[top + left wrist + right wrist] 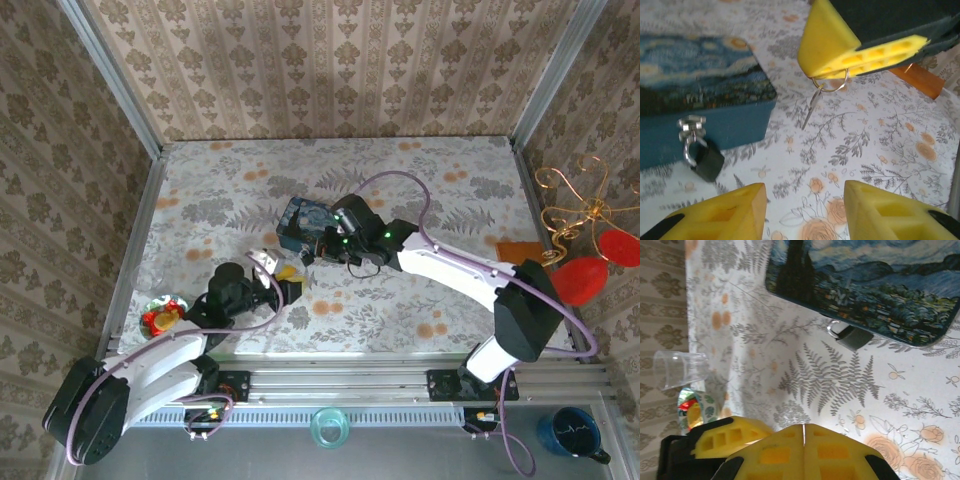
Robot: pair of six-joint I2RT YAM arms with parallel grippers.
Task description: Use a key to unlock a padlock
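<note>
Key alignment is judged to be the step in hand. The small silvery key (811, 106) is hung by its wire ring (832, 84) from the right gripper (816, 69), whose yellow fingers are pressed together on the ring. The left gripper (805, 202) is partly open and nothing is held in it. The tiny black padlock with a silvery shackle (706, 161) is hung on the metal hasp (691, 124) of the blue painted box (700, 85), near the dangling key but apart from it. Next, the padlock probably must be steadied and the key blade turned toward the keyhole, which cannot be seen.
</note>
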